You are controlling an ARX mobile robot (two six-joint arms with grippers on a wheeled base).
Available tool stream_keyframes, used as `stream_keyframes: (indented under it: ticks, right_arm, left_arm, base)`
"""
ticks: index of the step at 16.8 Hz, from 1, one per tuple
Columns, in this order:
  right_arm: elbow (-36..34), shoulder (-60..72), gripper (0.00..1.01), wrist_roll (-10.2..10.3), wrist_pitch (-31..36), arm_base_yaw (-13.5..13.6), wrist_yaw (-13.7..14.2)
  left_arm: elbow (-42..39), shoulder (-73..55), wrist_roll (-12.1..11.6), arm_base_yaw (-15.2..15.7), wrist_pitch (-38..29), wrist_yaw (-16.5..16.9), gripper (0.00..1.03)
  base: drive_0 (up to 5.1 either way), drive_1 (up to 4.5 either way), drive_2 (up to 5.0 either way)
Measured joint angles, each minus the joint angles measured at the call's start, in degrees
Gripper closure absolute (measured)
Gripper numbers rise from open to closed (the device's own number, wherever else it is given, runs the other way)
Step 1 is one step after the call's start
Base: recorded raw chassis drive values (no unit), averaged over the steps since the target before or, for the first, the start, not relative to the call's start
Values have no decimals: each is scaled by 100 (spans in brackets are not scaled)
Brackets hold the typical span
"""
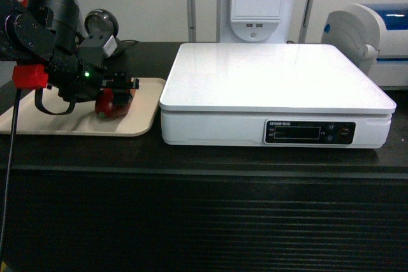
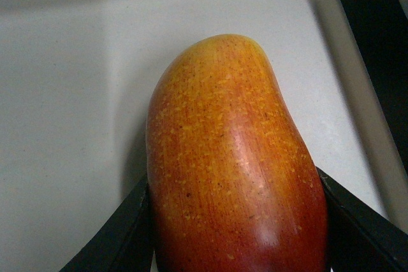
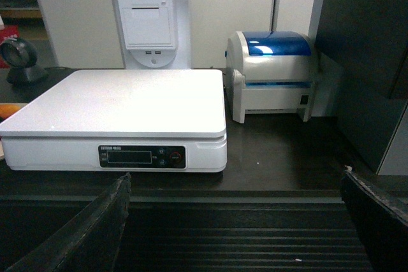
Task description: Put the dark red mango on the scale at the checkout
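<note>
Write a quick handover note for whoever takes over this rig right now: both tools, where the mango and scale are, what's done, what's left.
Left tool: closed around the dark red mango, which still sits on the beige tray.
Right tool: open, empty, held back in front of the checkout.
Scale: right of the tray, platform bare.
Done: mango gripped.
Left: lift it, carry it right, set it on the scale, release.

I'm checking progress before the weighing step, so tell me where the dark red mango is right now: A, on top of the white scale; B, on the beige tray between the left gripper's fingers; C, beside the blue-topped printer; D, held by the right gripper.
B: the dark red mango lies on the beige tray, with the left gripper fingers on both its sides.
</note>
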State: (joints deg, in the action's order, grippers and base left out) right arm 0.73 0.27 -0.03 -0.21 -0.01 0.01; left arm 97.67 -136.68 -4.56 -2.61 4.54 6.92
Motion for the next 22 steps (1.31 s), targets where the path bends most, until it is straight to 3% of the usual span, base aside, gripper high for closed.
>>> stream_keyframes:
  ticks: [4, 7, 12, 16, 20, 22]
  right_arm:
    - [0, 0, 3, 0, 2, 0, 0]
    - [0, 0, 3, 0, 2, 0, 0]
    - [0, 0, 3, 0, 0, 0, 0]
    - [0, 0, 3, 0, 2, 0, 0]
    - [0, 0, 3, 0, 0, 0, 0]
    - [0, 0, 3, 0, 0, 0, 0]
  left_arm:
    - [-476, 485, 9, -70, -177, 57, 42]
    - [-782, 1215, 144, -339, -448, 199, 42]
    - [-809, 1945, 590, -1360, -675, 212, 42]
    - [-586, 1810, 785, -2063, -514, 125, 43]
    - [192, 1222, 1156, -2518, -195, 31, 43]
    - [621, 844, 1436, -2601, 13, -31, 43]
  base:
    - [0, 0, 0]
    - [0, 0, 0]
    - [0, 0, 0]
    - [0, 0, 0]
    - [0, 0, 0]
    - [0, 0, 0]
